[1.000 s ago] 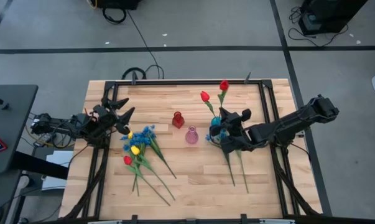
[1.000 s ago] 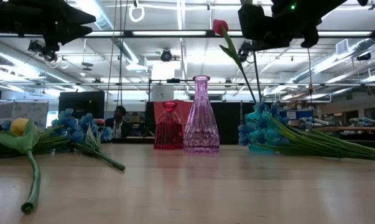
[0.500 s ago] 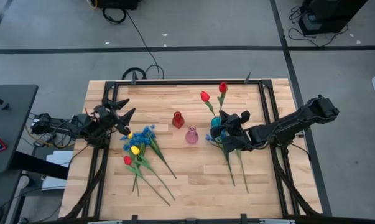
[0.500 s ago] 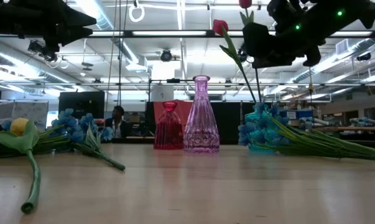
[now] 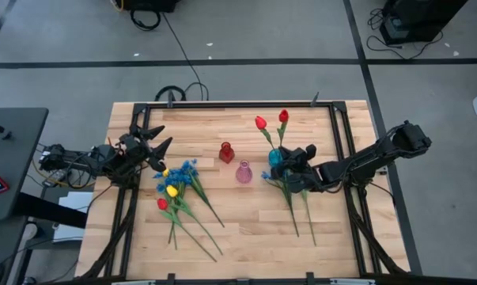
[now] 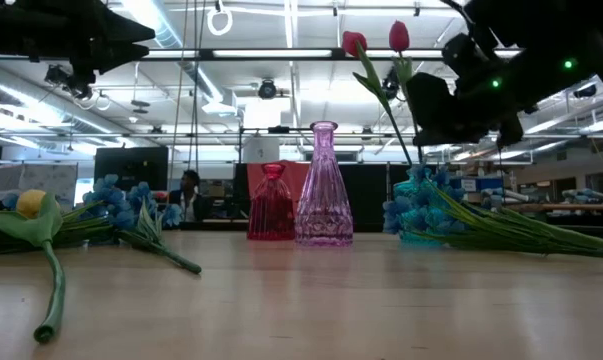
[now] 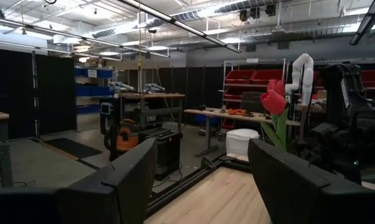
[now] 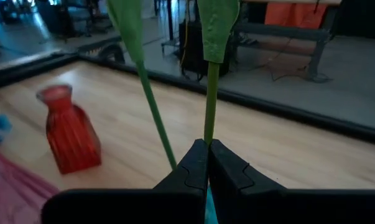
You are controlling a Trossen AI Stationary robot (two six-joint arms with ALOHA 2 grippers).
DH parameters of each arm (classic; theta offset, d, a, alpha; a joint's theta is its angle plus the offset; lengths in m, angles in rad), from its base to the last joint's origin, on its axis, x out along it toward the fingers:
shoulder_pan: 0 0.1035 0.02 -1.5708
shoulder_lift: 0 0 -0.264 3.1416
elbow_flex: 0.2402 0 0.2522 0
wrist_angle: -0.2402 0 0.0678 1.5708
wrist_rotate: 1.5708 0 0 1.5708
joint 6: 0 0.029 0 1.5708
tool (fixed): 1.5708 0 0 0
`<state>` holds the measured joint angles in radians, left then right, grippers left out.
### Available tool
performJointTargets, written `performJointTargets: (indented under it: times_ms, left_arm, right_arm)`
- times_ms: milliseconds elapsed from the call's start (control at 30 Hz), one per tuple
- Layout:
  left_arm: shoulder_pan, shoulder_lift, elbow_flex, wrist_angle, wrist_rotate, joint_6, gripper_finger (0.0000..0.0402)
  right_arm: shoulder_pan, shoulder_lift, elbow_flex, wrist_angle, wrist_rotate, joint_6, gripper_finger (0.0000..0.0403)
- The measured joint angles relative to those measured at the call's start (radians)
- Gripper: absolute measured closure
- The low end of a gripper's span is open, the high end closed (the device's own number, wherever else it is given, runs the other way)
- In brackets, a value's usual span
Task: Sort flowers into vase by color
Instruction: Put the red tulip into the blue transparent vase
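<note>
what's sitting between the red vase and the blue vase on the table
The pink vase stands there, a little nearer the table's front edge than the red vase and the blue vase. The high view shows it best.

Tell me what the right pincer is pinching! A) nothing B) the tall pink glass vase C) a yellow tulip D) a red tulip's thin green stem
D: the right pincer is shut on the thin green stem of a red tulip standing in the blue glass vase.
</note>
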<state>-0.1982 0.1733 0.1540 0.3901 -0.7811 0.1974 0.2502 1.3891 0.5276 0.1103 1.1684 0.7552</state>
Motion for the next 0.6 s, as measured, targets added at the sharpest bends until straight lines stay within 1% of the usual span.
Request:
performJointTargets:
  times_ms: [200,333,433,600]
  left_arm:
    - [0.0,0.0,0.0,0.0,0.0,0.0,0.0143]
    - [0.0,0.0,0.0,0.0,0.0,0.0,0.0143]
    - [0.0,0.0,0.0,0.0,0.0,0.0,0.0143]
    - [0.0,0.0,0.0,0.0,0.0,0.0,0.0143]
  right_arm:
    - [-0.013,-0.002,-0.029,0.04,-0.055,-0.027,0.0384]
    - [-0.012,-0.002,-0.03,0.072,-0.07,-0.115,0.0374]
    - [-0.014,0.0,-0.031,0.092,-0.084,-0.164,0.0352]
    - [-0.026,0.0,-0.031,0.095,-0.1,-0.171,0.0294]
